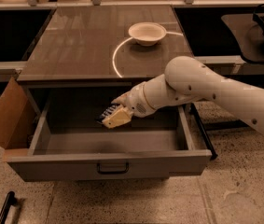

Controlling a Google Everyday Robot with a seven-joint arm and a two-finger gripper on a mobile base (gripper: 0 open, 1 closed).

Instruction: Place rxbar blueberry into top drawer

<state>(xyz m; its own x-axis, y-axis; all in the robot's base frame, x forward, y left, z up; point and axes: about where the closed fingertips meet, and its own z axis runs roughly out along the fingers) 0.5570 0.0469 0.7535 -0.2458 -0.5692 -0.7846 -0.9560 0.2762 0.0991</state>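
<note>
The top drawer (52,164) of the grey cabinet is pulled wide open, and its dark centre handle (113,168) faces me. My gripper (110,117) reaches from the right into the open drawer, hovering a little above the drawer floor near its middle. It is opening around the rxbar blueberry (104,114), a small dark bar with faint light print that sticks out to the left between the yellowish fingers (118,119). Most of the bar is hidden by the fingers.
A white bowl (147,33) stands on the cabinet top (75,45) inside a pale ring mark. A brown cardboard flap (4,118) hangs at the drawer's left side. A black bar (4,208) lies on the floor at front left. Dark furniture (262,27) stands at right.
</note>
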